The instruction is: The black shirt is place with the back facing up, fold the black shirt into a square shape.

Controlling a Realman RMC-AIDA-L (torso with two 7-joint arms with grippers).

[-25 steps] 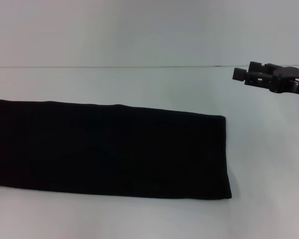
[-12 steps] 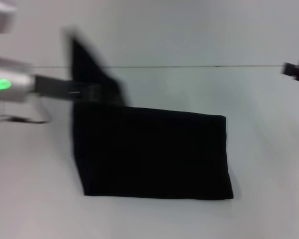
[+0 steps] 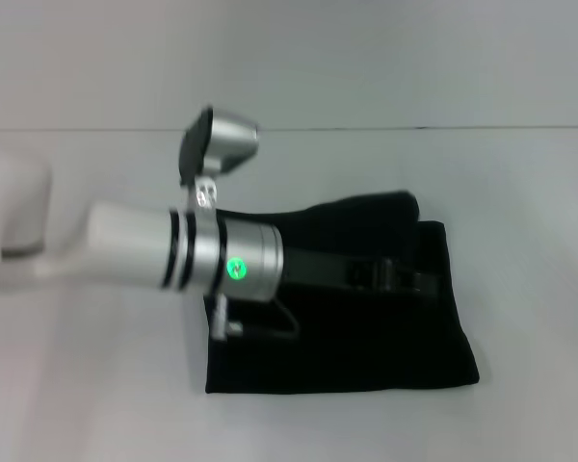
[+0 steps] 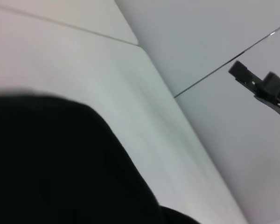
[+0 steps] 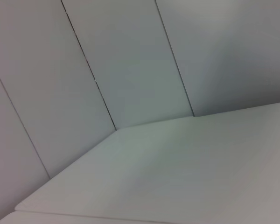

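Across the middle of the tabletop (image 3: 544, 241), slightly right of centre, sits the black shirt (image 3: 337, 356), bunched into a compact, roughly square block. Reaches over it from the left with the left arm (image 3: 135, 252), putting the left claw (image 3: 405, 277) low above the shirt's right half. Cannot tell whether apart, together or clamped on cloth: black on black.

Looks well along, by judgement. Appears doubled over from the left, with a raised roll of cloth along the far right corner that does not yet lie flat. Leaves that flap to settle and smooth, and perhaps the edges to square up.

Shows a straight near edge and a clean left edge. Runs slightly skewed along the right edge, flaring toward the near right corner. Bulges unevenly along the far edge.

Offers plenty of bare tabletop on every side, especially far and left. Places the right claw (image 4: 263, 88) well apart from the cloth, raised off to the right and seen only from the left wrist. Keeps that one open.
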